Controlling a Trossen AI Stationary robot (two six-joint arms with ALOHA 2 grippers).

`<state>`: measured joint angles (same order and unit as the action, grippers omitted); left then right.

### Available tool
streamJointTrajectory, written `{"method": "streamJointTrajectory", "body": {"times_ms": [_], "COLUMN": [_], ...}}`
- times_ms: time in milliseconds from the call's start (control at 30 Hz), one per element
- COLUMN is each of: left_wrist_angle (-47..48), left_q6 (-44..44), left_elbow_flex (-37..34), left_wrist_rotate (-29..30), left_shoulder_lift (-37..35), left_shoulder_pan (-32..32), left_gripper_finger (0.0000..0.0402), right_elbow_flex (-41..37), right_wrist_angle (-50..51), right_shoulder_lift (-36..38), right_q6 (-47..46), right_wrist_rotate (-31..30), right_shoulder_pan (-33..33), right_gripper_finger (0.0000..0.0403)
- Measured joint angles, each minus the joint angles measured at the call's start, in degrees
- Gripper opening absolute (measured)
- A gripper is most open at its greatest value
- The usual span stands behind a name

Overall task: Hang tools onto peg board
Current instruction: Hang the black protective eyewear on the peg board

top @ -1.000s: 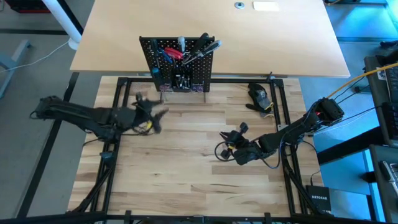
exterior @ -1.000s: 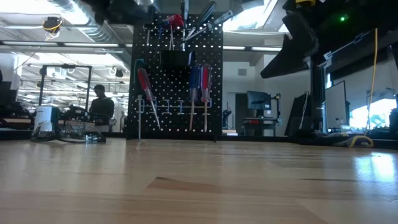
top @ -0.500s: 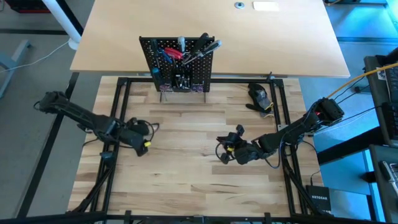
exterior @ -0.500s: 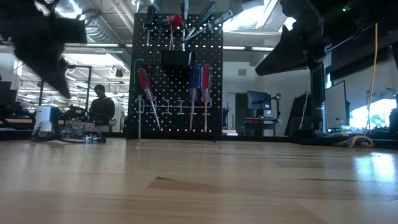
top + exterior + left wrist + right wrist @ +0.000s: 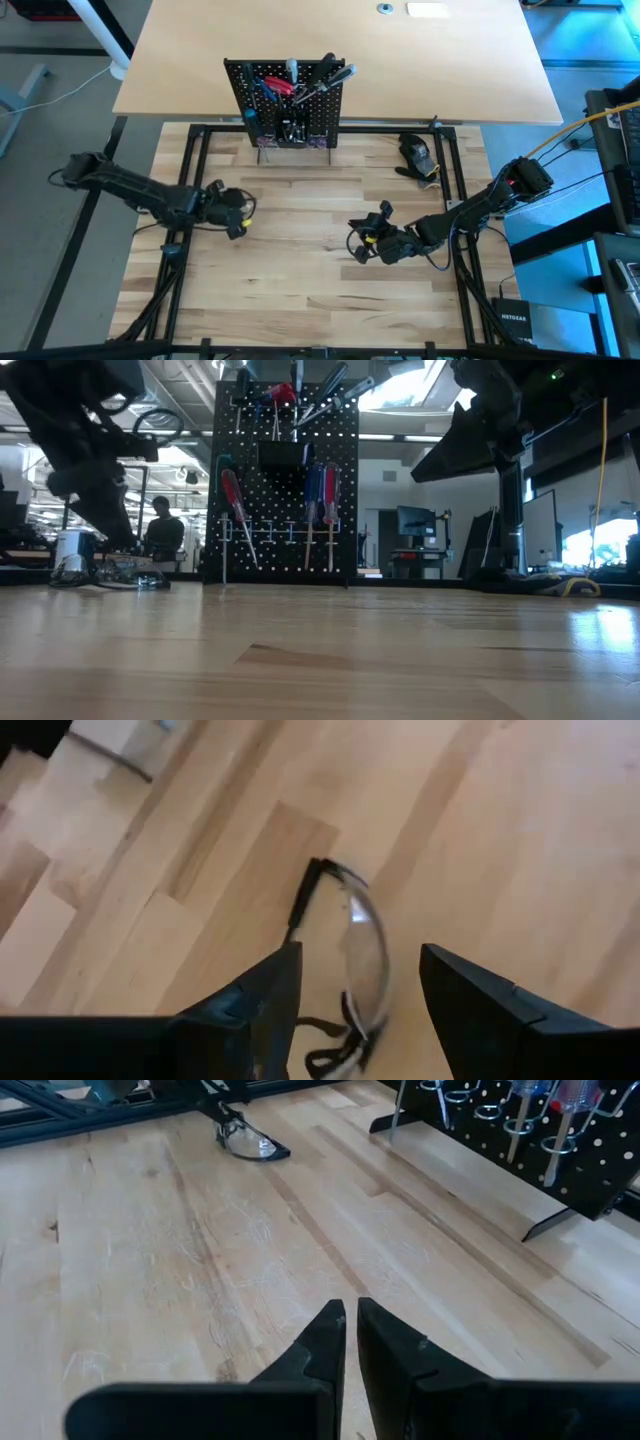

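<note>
Pale wooden tabletop [image 5: 300, 270]: peg board [image 5: 288, 92] upright at far edge, tools [image 5: 312, 488] hung. Left gripper [image 5: 355, 990] half open above clear glasses [image 5: 362, 935]. Right gripper [image 5: 348, 1342] closed, empty, mid-table. Hanging apparently finished; next likely clearing glasses.

text: "NETGEAR", probably | on: black box [image 5: 514, 318] | location: floor, beside table

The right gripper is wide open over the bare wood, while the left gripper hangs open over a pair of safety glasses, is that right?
Not quite. The right gripper is shut, not wide open: the right wrist view shows its fingers almost touching over the bare wooden tabletop. The rest holds: the left wrist view shows the left gripper open over the safety glasses.
</note>
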<state>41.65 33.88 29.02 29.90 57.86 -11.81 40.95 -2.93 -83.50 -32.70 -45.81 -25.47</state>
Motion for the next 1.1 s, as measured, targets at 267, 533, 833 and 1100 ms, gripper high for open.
{"method": "streamJointTrajectory", "body": {"times_ms": [267, 533, 833, 1100], "left_wrist_angle": [-6.8, -11.6, -19.2, -39.1], "left_q6": [-1.7, -5.2, -7.6, -17.4], "left_elbow_flex": [-3.6, -7.5, -7.1, 1.6], "left_wrist_rotate": [-9.3, -14.0, -18.8, -20.8], "left_shoulder_lift": [0.1, 0.1, 0.0, -0.8], "left_shoulder_pan": [6.9, 10.5, 9.6, 1.0], "left_gripper_finger": [0.0193, 0.0161, 0.0011, 0.0006], "right_elbow_flex": [0.0, 0.0, 0.0, 4.0], "right_wrist_angle": [0.1, 0.1, 0.0, -0.4], "right_shoulder_lift": [0.0, 0.0, 0.0, 0.3], "right_q6": [0.0, 0.0, 2.0, 8.9], "right_wrist_rotate": [0.9, 0.9, 1.7, 5.8], "right_shoulder_pan": [0.0, 0.0, 0.0, 0.0], "right_gripper_finger": [0.0033, 0.0033, 0.0033, 0.0033]}}
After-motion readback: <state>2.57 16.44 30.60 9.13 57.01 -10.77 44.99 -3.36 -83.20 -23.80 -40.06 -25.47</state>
